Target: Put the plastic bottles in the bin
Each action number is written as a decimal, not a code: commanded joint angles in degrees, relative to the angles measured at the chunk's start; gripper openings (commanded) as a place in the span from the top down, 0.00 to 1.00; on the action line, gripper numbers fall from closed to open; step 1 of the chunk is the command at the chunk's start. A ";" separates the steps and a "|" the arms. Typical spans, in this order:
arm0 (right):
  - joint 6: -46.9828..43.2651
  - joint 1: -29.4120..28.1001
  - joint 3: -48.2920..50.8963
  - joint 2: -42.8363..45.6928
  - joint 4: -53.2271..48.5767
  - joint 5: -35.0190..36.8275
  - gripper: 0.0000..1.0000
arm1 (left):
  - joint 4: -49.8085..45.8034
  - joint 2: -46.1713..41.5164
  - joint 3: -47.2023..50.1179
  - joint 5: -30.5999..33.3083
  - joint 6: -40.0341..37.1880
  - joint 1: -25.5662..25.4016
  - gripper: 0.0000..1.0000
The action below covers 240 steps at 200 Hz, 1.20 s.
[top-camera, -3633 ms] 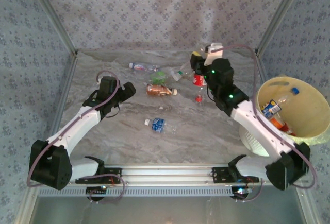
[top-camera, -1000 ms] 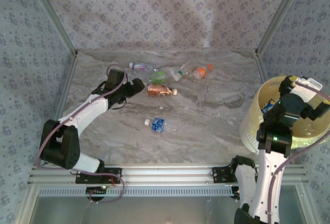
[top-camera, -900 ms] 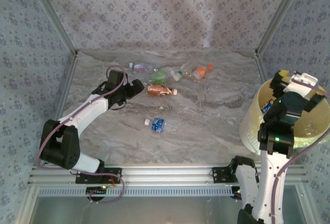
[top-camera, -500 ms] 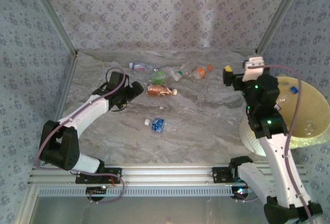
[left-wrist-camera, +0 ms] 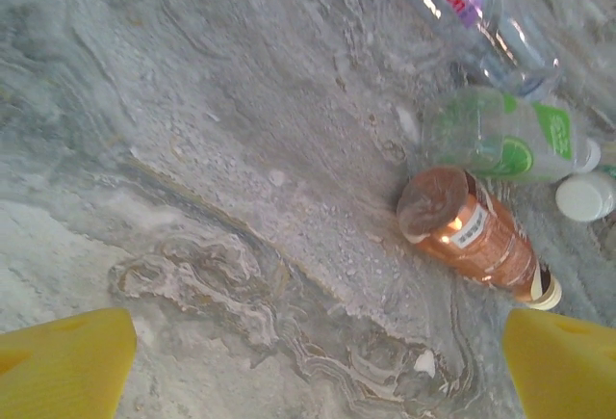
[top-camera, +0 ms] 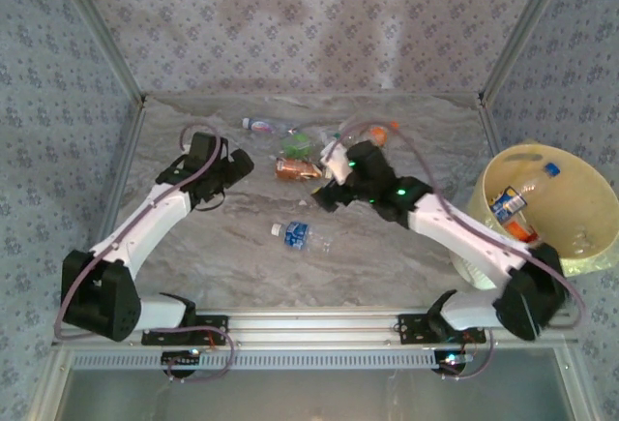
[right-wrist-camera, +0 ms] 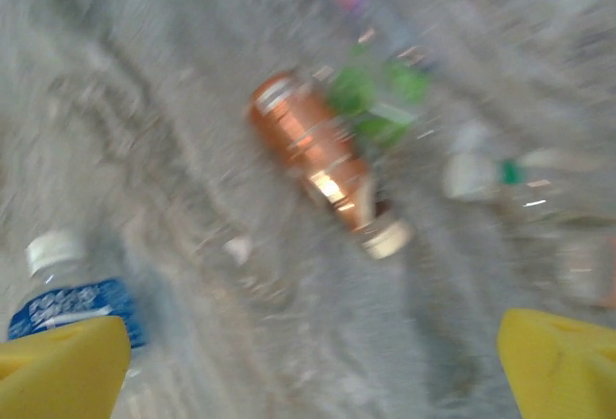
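Observation:
Several plastic bottles lie at the back of the table: an amber one, a green-labelled one, a purple-labelled one and an orange-capped one. A blue-labelled bottle lies nearer. The pale-yellow bin at the right holds a few bottles. My left gripper is open just left of the amber bottle, with bare table between its yellow fingertips. My right gripper hangs open and empty over the table. Its blurred view shows the amber bottle and the blue-labelled bottle.
Grey marbled table with patterned walls at the back and sides. An aluminium rail carries the arm bases at the near edge. The green-labelled bottle and a white cap lie right behind the amber one.
My right arm has swung from over the bin leftward to the middle of the table, open and empty. My left gripper has drawn back slightly to the left.

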<state>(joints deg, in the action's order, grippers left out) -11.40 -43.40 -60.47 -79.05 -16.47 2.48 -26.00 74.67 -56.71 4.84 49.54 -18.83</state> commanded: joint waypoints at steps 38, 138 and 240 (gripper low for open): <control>0.42 -7.89 -11.45 -18.66 -7.34 -11.06 0.02 | -1.85 -3.64 3.07 1.51 -0.37 2.03 0.02; -2.89 -10.41 -15.39 -29.20 -17.49 -5.97 0.10 | -1.13 -3.40 4.42 1.31 0.12 2.48 0.02; -2.52 -11.32 -14.03 -31.63 -16.98 0.02 0.29 | -0.91 -2.78 4.59 0.92 0.54 2.48 0.02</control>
<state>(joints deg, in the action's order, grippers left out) -13.61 -54.70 -75.16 -111.79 -32.14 0.69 -26.98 72.03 -53.08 5.61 49.58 -16.82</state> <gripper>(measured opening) 0.742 0.979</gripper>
